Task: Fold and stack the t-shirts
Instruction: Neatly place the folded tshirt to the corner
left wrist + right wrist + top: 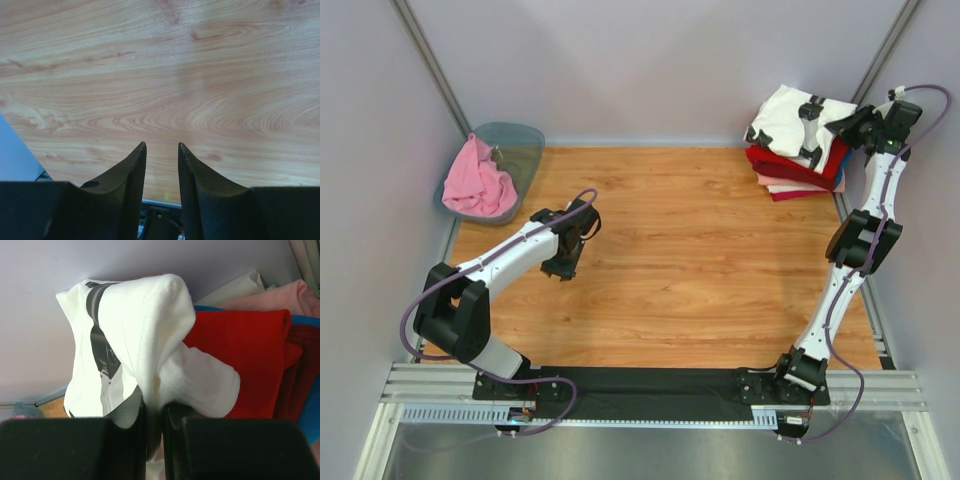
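Note:
A white t-shirt [788, 112] with a black print lies on top of a folded stack at the far right corner. Below it are a red t-shirt [798, 165] and a pale peach t-shirt [782, 185]. My right gripper [848, 128] is shut on a bunched edge of the white t-shirt [145, 320], at its right side. In the right wrist view, the right gripper [154, 407] has the red t-shirt [250, 350] just behind it. A pink t-shirt [478, 182] lies crumpled in the tub at far left. My left gripper [560, 266] hangs open and empty over bare wood [160, 75].
The translucent grey-green tub [522, 142] stands at the far left corner, against the wall. Grey walls close in the back and both sides. A blue shirt [311, 415] and a dark red shirt [300, 365] show at the stack's edge in the right wrist view.

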`<state>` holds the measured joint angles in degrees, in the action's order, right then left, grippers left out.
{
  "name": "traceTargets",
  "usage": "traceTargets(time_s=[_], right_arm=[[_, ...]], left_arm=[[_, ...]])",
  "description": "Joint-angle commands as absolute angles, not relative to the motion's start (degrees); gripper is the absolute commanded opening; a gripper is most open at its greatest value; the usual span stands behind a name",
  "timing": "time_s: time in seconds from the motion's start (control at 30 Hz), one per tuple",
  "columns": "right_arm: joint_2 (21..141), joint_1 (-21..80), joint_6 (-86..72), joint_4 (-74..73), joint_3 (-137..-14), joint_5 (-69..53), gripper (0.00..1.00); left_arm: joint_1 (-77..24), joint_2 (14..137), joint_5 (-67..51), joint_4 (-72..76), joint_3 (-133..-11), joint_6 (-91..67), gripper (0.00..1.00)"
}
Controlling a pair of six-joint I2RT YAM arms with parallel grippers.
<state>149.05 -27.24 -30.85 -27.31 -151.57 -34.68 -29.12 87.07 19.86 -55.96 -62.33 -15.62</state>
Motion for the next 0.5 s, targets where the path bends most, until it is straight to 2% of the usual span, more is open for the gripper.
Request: traceTargets(time_s=[0.0,0.47], right_arm=[[148.5,-31.1,-31.8,-19.9,-155.7,-29.0,0.00],[146.2,-32.7,-27.7,-19.2,-154.9,-23.0,0.00]], left_arm=[[-29.4,87.2,20.4,-56.6,-63.9,-15.4,0.39],[-29.5,87.6,20.3,-56.5,-63.7,-15.4,0.39]])
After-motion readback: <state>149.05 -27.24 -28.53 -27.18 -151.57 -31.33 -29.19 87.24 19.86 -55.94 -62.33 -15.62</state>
